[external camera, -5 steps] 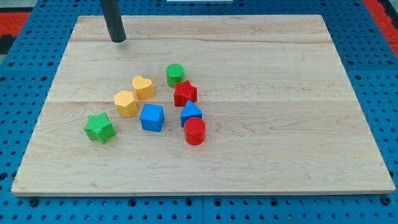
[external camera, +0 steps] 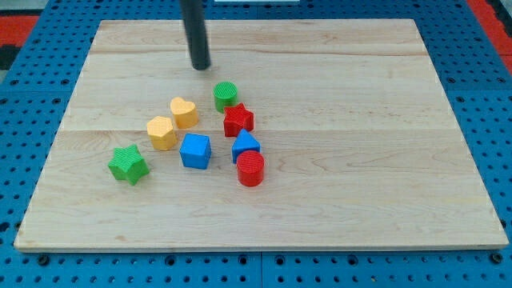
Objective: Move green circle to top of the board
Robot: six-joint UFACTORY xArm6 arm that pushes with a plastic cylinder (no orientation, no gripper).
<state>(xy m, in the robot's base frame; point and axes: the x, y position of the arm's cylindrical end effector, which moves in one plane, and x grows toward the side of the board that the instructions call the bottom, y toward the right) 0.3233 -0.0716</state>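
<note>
On a pale wooden board set over a blue perforated base, eight small plastic blocks lie clustered left of centre. Nearest the view's bottom, a red cylinder block stands just below a blue triangular block, the two touching or nearly so. To the view's left of them sits a blue cube, and farther left, somewhat apart from the rest, a green star-shaped block. Higher up, a yellow hexagon-like block rests just beside a yellow heart-shaped block. A red star-shaped block lies to the view's right of the heart, directly above the blue triangular block.

The green circle block, a short ribbed cylinder, sits at the top of the cluster, touching or almost touching the red star's upper edge, around the board's upper middle and well short of its top edge.

Beyond it, the arm's straight dark rod comes down from the view's top; my tip meets the board near the green circle, up and to its left, with a clear strip of wood between them. The arm carries no pincer, so there is nothing to open, close or grip.
</note>
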